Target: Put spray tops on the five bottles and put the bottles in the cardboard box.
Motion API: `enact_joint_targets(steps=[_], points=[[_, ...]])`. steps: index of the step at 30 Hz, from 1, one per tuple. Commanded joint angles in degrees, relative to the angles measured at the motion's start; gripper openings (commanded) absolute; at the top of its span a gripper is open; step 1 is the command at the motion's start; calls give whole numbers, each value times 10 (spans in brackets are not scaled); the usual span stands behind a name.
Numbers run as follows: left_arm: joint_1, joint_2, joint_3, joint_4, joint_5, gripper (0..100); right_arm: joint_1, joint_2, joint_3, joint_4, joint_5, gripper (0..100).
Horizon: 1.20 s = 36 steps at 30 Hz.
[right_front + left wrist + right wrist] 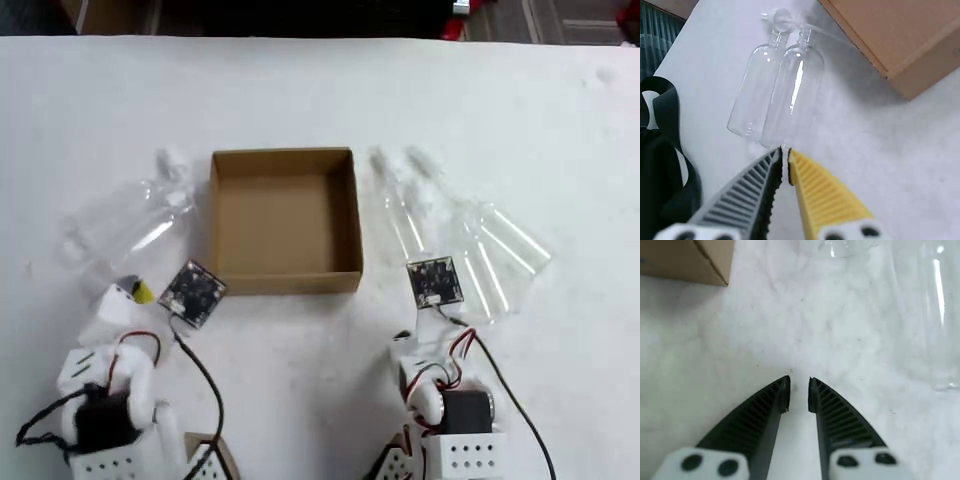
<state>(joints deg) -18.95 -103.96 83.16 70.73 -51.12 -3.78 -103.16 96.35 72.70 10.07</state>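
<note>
High view: cardboard box at mid-frame. Left bottles lie centre-left, just ahead of the left gripper, which is nearly closed and holds nothing. Right bottles lie centre-right, just ahead of the right gripper, which is slightly parted and holds nothing.

Everything sits on a big white table, matte, with faint grey mottling when you see it up close in the wrist views. The light is soft and pretty even, a touch brighter toward the far right corner. Past the far edge there's a dark strip, a brown wooden-looking piece at the far left, and a red thing beside pale grey panels at the far right. Off the table's side in the left wrist view there's a dark ribbed surface and a brown corner; can't tell what either is.
</note>
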Motion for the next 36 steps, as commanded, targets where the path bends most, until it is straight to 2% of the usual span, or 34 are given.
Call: enact_joint_targets(steps=[1, 7, 14, 21, 24, 31, 36], points=[[-7, -7, -55, 18, 11, 27, -4, 0, 5, 2, -1, 45], [-7, -7, -57, -6, 11, 27, -4, 0, 5, 2, -1, 45], [-7, -6, -142, 49, 12, 28, -4, 0, 5, 2, -1, 45], [-4, 22, -220, 51, 12, 28, -4, 0, 5, 2, -1, 45], [-4, 109, -274, 51, 11, 28, -4, 0, 5, 2, -1, 45], [-2, 411, -481, 55, 14, 28, -4, 0, 5, 2, -1, 45], [42, 591, -607, 76, 2, 28, -3, 0, 5, 2, -1, 45]])
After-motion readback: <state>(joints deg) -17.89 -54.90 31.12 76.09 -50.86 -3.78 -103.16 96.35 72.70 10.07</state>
